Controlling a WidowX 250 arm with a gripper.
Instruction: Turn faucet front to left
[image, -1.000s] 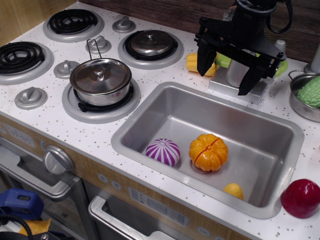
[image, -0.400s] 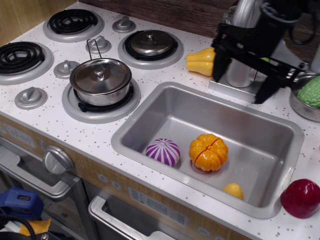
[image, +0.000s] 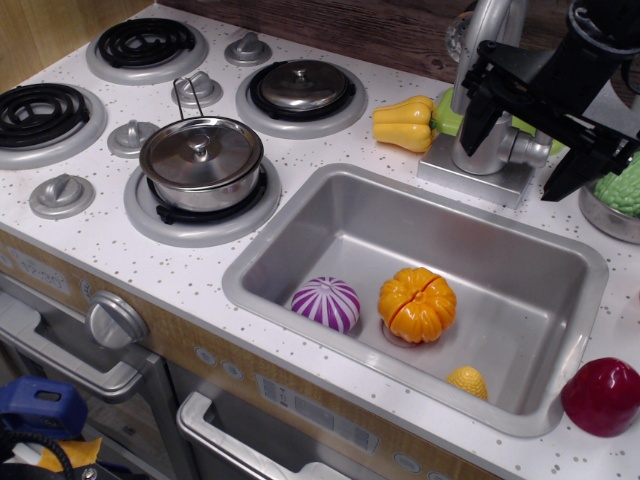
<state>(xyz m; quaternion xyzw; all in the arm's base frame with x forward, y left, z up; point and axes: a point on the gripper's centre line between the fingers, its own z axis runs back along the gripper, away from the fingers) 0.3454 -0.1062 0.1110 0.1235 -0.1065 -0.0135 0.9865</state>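
Note:
The faucet (image: 478, 135) is a silver-grey toy tap on a square flat base (image: 455, 176) behind the sink. Its arched spout (image: 487, 22) rises toward the top edge, where its end is cut off. A small lever (image: 527, 150) sticks out on its right side. My black gripper (image: 512, 165) hangs just in front of and to the right of the post. It is open with the jaws spread wide and holds nothing. One finger (image: 474, 118) overlaps the post and the other (image: 566, 177) is off to the right of the lever. I cannot tell if a finger touches the faucet.
The steel sink (image: 300, 215) holds a purple striped vegetable (image: 325, 303), an orange pumpkin (image: 417, 304) and a small yellow piece (image: 467, 381). A yellow squash (image: 403, 123) lies left of the faucet. A lidded pot (image: 201, 160) sits on a burner. A steel pot with a green vegetable (image: 624, 185) and a red fruit (image: 601, 396) are at the right.
My gripper has moved to the right, uncovering the faucet post and squash. The faucet, pot and sink items have not moved.

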